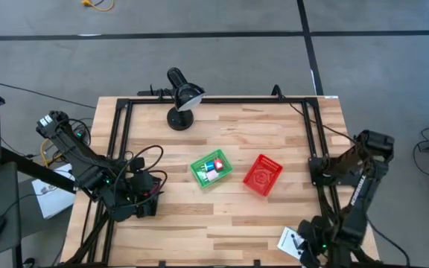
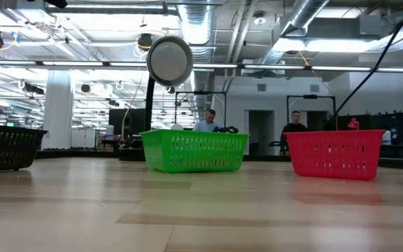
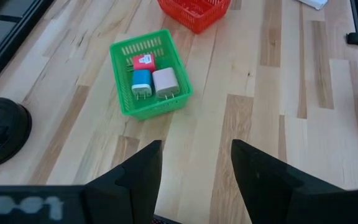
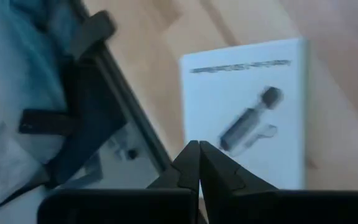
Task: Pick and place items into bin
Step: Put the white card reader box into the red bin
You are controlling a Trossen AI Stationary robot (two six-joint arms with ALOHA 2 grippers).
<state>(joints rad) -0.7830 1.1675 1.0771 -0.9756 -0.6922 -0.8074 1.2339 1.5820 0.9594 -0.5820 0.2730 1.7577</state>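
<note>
**Right tool shut over the white card, nothing gripped**

Landmark: green bin (image 1: 211,170), mid-worktop (image 1: 274,134).

- Green bin already holds three items side by side: blue cube (image 3: 142,82), pale pink cube (image 3: 165,82), red-pink block (image 3: 143,61).
- Red bin (image 1: 263,175) sits just beside the green bin on the right arm's side — empty.
- White card (image 4: 247,112) with the black mark lies well away from the green bin, at the worktop's near corner next to the frame rail.
- Right tool (image 4: 199,165) is over the card's edge, fingers pressed together; I can't see any card between them.
- Left tool (image 3: 196,171) is parked short of the green bin, fingers apart, empty.

Step in hand, my read: picking the card. Next move likely needs a reopen and a lower, edge-on approach — flat card on wood is hard to pinch.
</note>
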